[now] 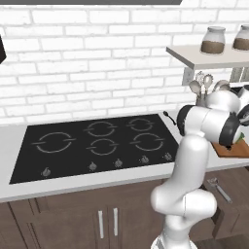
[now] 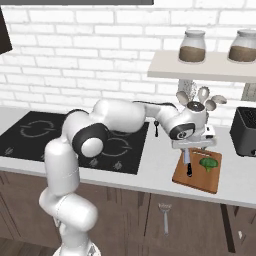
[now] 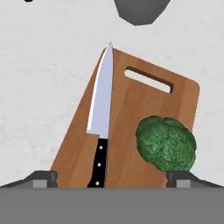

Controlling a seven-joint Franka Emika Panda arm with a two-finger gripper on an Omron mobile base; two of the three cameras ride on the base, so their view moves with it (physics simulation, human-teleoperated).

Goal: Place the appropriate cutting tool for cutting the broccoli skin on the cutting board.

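Nearest the camera in the hand view, the gripper (image 3: 112,183) is hanging above the cutting board (image 3: 144,113) with its two fingertips (image 3: 43,178) spread wide, one to each side of the knife's handle, and nothing is sitting between them, so it is holding nothing. Just beyond, the knife (image 3: 101,127) is lying flat on the board, its black riveted handle pointing toward the hand and its blade running along the board's left edge with the tip reaching the far corner. Beside it and apart from it, the broccoli (image 3: 166,143) is resting on the right half of the board, short of the handle slot. Farther off, the bare counter (image 3: 39,87) is stretching away. From the right base view the gripper (image 2: 192,146) is poised over the same board (image 2: 197,176). Judging by this, the placing is looking done; only lifting clear seems left.
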